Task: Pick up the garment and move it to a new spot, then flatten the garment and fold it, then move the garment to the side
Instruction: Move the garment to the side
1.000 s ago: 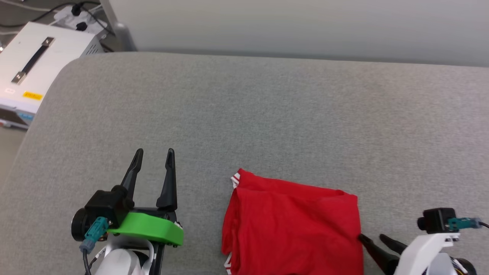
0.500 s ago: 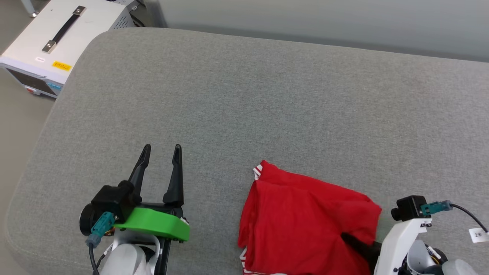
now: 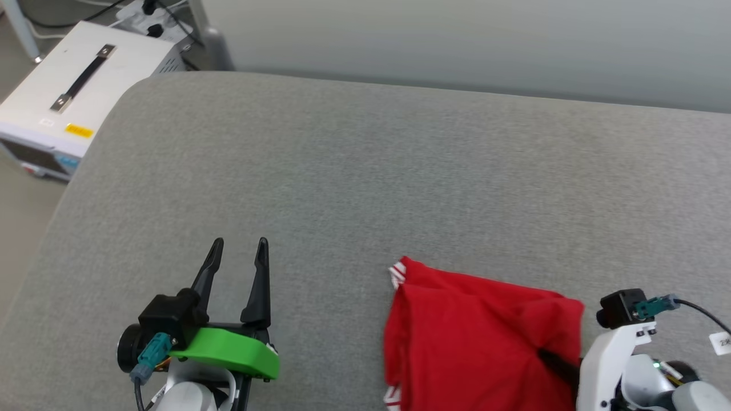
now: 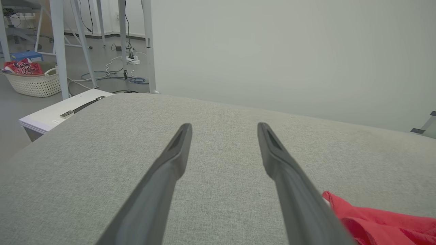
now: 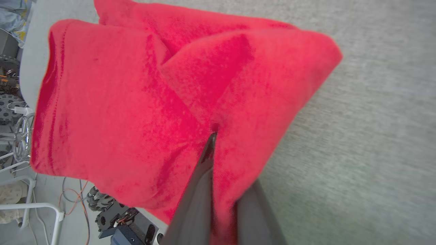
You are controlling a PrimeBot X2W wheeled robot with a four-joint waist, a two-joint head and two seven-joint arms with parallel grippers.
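In the head view we find the garment [image 3: 480, 337] lying as a compact red bundle on the near right of the grey worktop [image 3: 365, 171], a strip of striped trim showing at its far left corner. The right pincer [image 3: 551, 361] reaches into its near right edge. The left pincer [image 3: 240, 245] hovers over bare worktop at the near left, fingers apart and holding nothing.

From the left wrist we look along those spread fingers across the empty cloth surface. The garment's red corner peeks in at the near right, apart from them.

From the right wrist we see the two dark fingers drawn together with a pleat of red fabric pinched between them: clamped on the garment.

We judge the folding done and the last step in hand, moving the garment aside. Next we would need a steady slide or low lift sideways, keeping the grip firm so the folds do not spill open.
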